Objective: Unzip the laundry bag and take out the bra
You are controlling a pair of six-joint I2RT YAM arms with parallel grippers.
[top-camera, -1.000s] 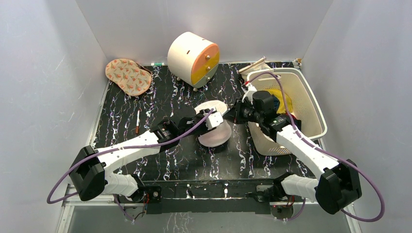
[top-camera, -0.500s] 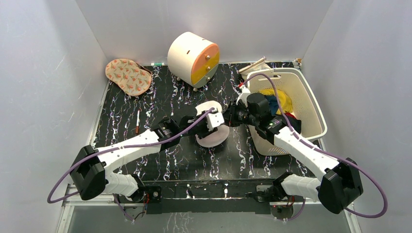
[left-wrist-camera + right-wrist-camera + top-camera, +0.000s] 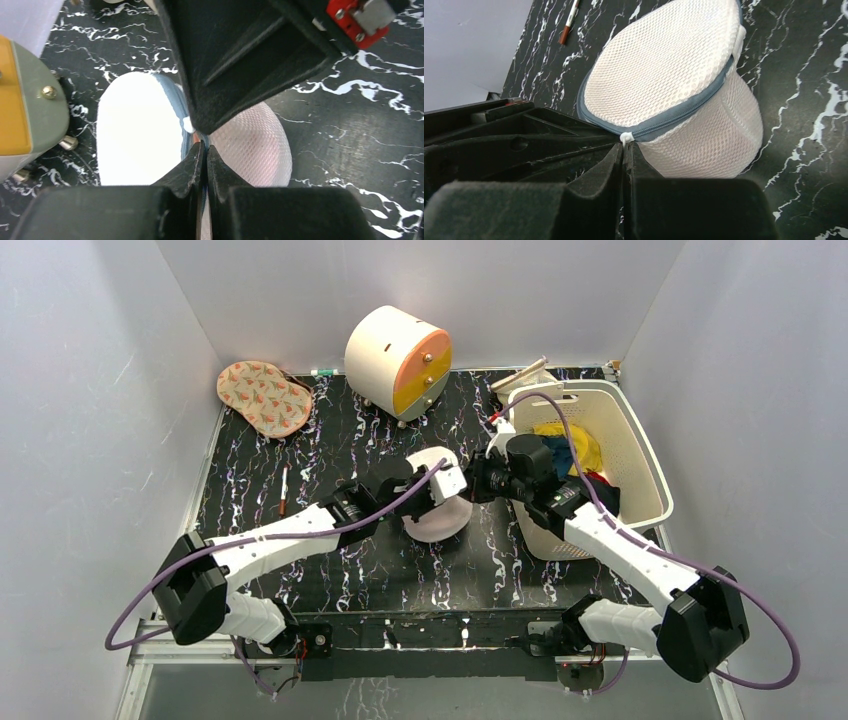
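The laundry bag, a round white mesh pouch with a grey-blue zipper band, stands tilted on edge at the table's middle. My left gripper is shut on the bag's zipper rim, with the mesh face to its right. My right gripper reaches in from the right and is shut on the small white zipper pull at the end of the band. The zipper looks closed along the stretch in view. The bra is hidden inside the bag; only a faint pink tint shows through the mesh.
A cream-and-orange drawer cabinet stands at the back. A cream slotted basket holding blue and yellow clothes sits right of the bag, under my right arm. A patterned fabric piece and a pen lie on the left.
My right gripper has moved slightly left and stayed shut. The left gripper has closed and the bag is tilted much as before.
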